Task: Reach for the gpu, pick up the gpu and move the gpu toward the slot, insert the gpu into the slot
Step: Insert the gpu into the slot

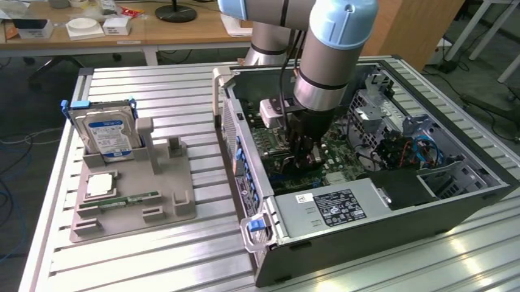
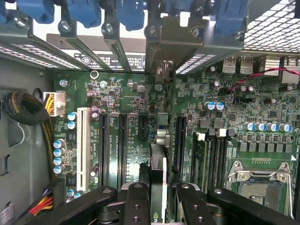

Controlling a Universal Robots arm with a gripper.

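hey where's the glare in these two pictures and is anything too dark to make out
Exterior view: bright glare streaks on the ribbed metal table; the case interior under the claw is shadowed. Wrist view: backlight blows out behind the blue latches; the motherboard is evenly lit, the grey wall dim.

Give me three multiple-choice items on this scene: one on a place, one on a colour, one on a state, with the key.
1. The silver, blue-labelled hard drive stands:
A in the grey plastic fixture
B flat on the table
C in the gripper

2. The lone long plastic connector strip beside the black ones on the green motherboard is:
A white
B red
C blue

3. The black gripper is:
A open, empty
B shut on the flat green gpu card
C shut on a memory stick

Key: A, it stands upright in the fixture; A, the wrist view shows it white; B, fingers flank the edge-on card on both sides.
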